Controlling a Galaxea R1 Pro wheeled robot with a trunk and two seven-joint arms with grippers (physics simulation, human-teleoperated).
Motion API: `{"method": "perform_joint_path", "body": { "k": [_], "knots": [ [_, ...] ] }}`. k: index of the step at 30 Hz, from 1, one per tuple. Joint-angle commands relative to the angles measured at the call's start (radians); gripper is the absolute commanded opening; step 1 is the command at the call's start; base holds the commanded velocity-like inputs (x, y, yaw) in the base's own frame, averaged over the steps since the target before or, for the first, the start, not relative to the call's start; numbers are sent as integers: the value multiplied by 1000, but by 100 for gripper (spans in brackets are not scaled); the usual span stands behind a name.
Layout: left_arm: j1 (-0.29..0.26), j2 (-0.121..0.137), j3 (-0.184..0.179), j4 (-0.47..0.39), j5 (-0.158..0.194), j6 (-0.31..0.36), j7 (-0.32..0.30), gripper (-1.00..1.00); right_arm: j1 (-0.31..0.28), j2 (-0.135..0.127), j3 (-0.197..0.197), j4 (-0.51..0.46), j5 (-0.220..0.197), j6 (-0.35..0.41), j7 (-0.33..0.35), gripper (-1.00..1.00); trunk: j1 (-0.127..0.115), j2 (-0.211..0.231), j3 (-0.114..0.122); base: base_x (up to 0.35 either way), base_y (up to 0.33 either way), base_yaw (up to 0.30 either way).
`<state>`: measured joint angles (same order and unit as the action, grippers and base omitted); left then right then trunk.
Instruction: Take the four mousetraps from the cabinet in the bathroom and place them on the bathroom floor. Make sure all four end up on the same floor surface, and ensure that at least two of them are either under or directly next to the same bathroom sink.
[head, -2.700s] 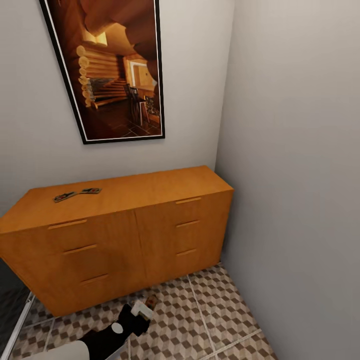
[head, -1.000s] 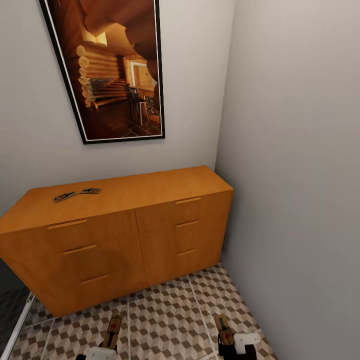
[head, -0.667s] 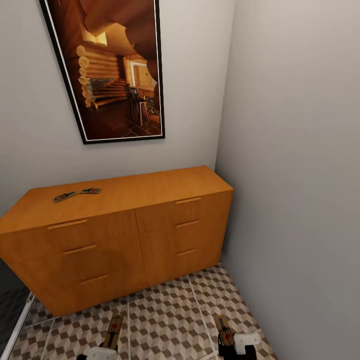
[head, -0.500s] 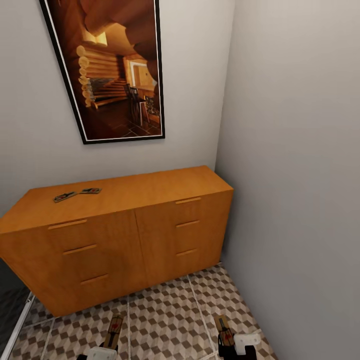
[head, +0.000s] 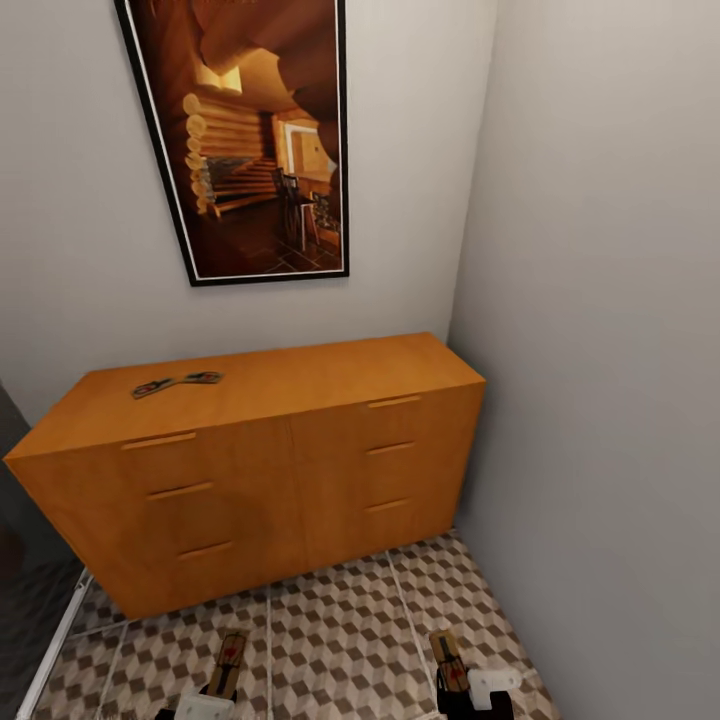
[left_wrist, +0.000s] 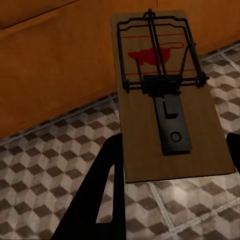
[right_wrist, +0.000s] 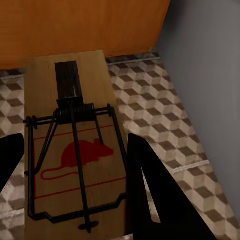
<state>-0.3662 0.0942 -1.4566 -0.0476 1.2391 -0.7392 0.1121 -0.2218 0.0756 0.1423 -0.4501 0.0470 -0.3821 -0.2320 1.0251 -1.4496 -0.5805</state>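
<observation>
In front of the cabinet (head: 270, 460), you are backing the camera off slightly while each gripper, left (head: 208, 700) and right (head: 470, 690), is staying clamped on 1 mousetrap (left_wrist: 160, 95) (right_wrist: 75, 150), carrying 2 toward the bathroom floor (head: 340, 630), leaving 2 traps (head: 178, 383) on top.

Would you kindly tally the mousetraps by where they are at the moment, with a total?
Mousetraps on the cabinet top: 2
Mousetrap held in the left pincer: 1
Mousetrap held in the right pincer: 1
Total: 4
</observation>
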Motion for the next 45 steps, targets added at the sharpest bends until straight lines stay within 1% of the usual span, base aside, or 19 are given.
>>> {"method": "perform_joint_path", "body": {
  "k": [1,4,9,45],
  "knots": [
    [0,-1,-8,-3,-1,-1,11,-100,-1,0,5,1,3,-1,-9,-100,0,0,-1,0,0,278],
    [0,-9,-8,-3,-1,-1,11,-100,-1,0,5,1,2,-1,-9,-100,0,0,-1,0,0,282],
    [0,-12,-8,-3,0,0,11,-100,-1,0,5,1,2,-1,-9,-100,0,0,-1,0,0,285],
    [0,-13,-8,-3,-1,0,11,-100,-1,0,5,1,3,-1,-9,-100,0,0,-1,0,0,286]
  ]
}}
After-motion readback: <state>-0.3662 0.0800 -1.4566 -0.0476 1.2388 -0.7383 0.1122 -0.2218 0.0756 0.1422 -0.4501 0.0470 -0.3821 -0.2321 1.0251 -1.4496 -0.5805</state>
